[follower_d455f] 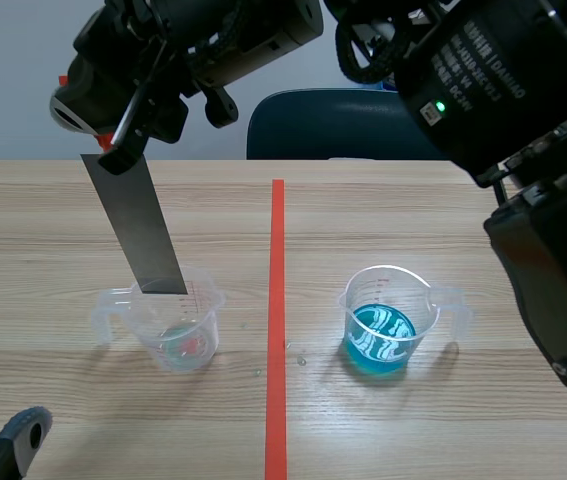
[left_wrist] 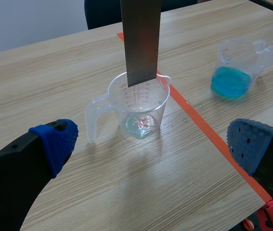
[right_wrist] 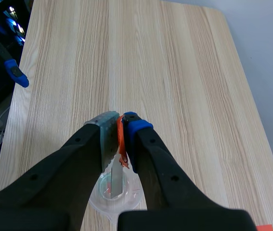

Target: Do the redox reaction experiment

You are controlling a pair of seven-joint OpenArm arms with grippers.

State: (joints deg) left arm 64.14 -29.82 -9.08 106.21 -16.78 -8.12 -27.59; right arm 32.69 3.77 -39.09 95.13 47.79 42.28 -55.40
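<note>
Low at the left, the left gripper [left_wrist: 153,144] hangs with its fingers wide apart, holding nothing. Ahead of it a clear measuring cup [follower_d455f: 178,325] stands on the table [follower_d455f: 443,200]. A metal strip [follower_d455f: 141,225] hangs tilted, its lower end at the cup's mouth, clamped in the right gripper [right_wrist: 119,130] above. Right of the tape line [follower_d455f: 277,320] stands a cup of blue liquid [follower_d455f: 388,320].

Matt metal strip [follower_d455f: 135,222], clear plastic cup [follower_d455f: 175,325]

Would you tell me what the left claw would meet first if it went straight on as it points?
Probably the nearly empty clear cup standing straight ahead of the left claw, its handle side nearest; depth is hard to judge. The metal strip over the cup hangs higher.
</note>
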